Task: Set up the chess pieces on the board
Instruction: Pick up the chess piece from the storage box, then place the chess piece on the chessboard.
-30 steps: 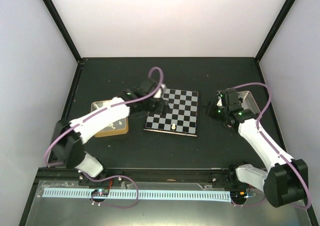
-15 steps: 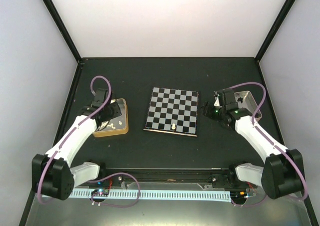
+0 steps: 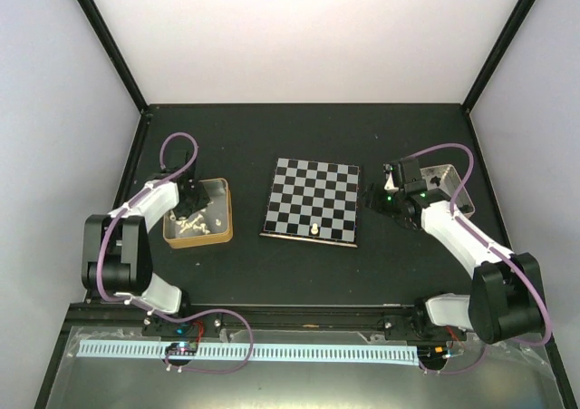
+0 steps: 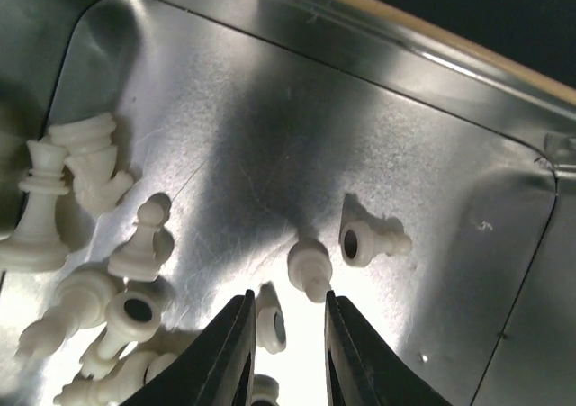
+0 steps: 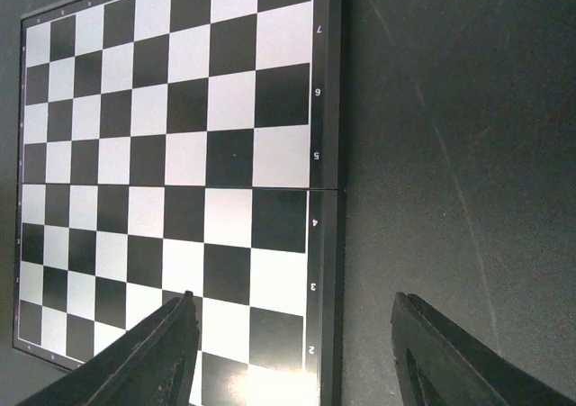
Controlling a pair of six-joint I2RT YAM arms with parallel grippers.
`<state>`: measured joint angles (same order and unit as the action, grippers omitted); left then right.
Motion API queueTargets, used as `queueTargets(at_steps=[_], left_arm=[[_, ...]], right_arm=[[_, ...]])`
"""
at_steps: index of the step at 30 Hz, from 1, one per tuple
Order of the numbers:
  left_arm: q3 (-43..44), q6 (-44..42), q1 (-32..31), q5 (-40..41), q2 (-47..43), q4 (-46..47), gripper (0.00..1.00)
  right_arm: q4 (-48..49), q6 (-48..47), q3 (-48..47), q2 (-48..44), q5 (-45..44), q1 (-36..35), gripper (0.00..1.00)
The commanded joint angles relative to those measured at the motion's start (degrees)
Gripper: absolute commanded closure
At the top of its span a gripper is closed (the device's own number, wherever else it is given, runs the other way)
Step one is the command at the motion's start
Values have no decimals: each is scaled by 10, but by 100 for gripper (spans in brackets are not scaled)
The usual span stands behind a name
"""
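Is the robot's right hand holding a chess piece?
No, the right gripper stands wide open over the edge of the board, with nothing between its jaws.

Table: board, gold tin, silver tin
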<state>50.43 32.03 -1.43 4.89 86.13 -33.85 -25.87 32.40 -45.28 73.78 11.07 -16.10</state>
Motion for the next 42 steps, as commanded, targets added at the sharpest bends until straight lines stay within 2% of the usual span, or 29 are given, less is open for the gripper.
queueTargets(at_steps=[1, 12, 20, 26, 30, 34, 38, 42], left_arm=[[27, -9, 10, -30, 20, 33, 76], [34, -13, 14, -18, 59, 46, 77], [35, -18, 14, -17, 49, 35, 98], [45, -16, -2, -24, -8, 0, 99], [56, -16, -35, -35, -60, -32, 98], [74, -10, -101, -41, -88, -60, 98], [109, -11, -189, -52, -63, -74, 98], [129, -14, -252, -70, -13, -66, 98]], right_arm=[[0, -3, -11, 7, -6, -2, 40], [-6, -2, -16, 5, -11, -2, 40], [-12, -1, -12, -11, -15, -2, 41], [-9, 4, -7, -24, -10, -2, 41], [-10, 5, -3, -33, -7, -2, 41], [-12, 6, 5, -44, -9, -2, 41], [-11, 10, 14, -52, -7, -2, 41], [-9, 18, 23, -61, -11, -2, 41]])
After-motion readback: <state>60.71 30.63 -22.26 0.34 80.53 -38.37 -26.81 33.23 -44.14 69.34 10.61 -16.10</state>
